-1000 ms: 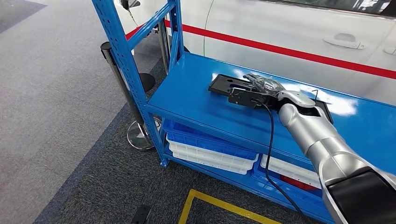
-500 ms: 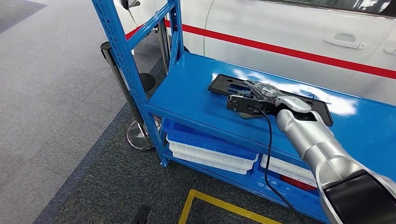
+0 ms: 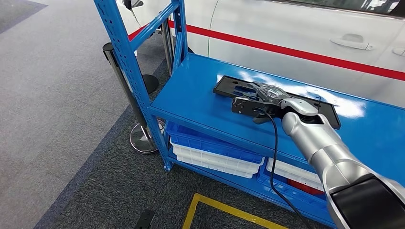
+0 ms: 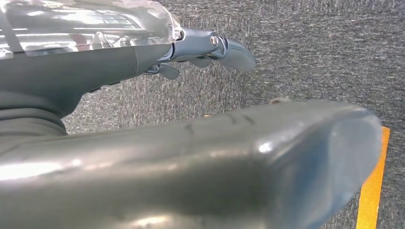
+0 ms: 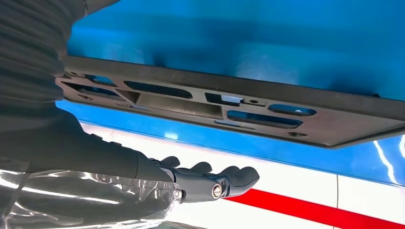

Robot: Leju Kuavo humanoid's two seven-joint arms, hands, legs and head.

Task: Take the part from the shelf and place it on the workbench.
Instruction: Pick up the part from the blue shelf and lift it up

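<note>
Could go wrong right at the right hand (image 3: 268,94): closing with only the near edge of the part (image 3: 228,87) between thumb and fingers (image 5: 210,180) would likely tip the long black plate, letting the far end drag on the shelf (image 3: 196,102) or swing down once lifted. Could also slip, judging by the flat, smooth, slotted look of the piece and a grip well off its middle. Worth minding the black cable (image 3: 273,148) looping from the wrist past the shelf's front lip, where a snag looks possible on pulling back.

Reaches over the part with fingers stretched nearly straight and close together, thumb on the opposite side, the plate's edge lying in the gap between. Holds nothing yet; spread wide rather than clamped. Possibly touches the plate with the thumb, though hard to tell from the wrist view, where dark hand and dark part run together.

Hangs low on the other side: left hand (image 4: 143,124) with fingers loosely extended, nothing in it, grey carpet beneath.

Lies flat on the blue shelf top, nearer its back edge, lengthwise along it. Below, stacked blue and white trays (image 3: 215,155); behind, a white car (image 3: 296,28) with a red stripe
</note>
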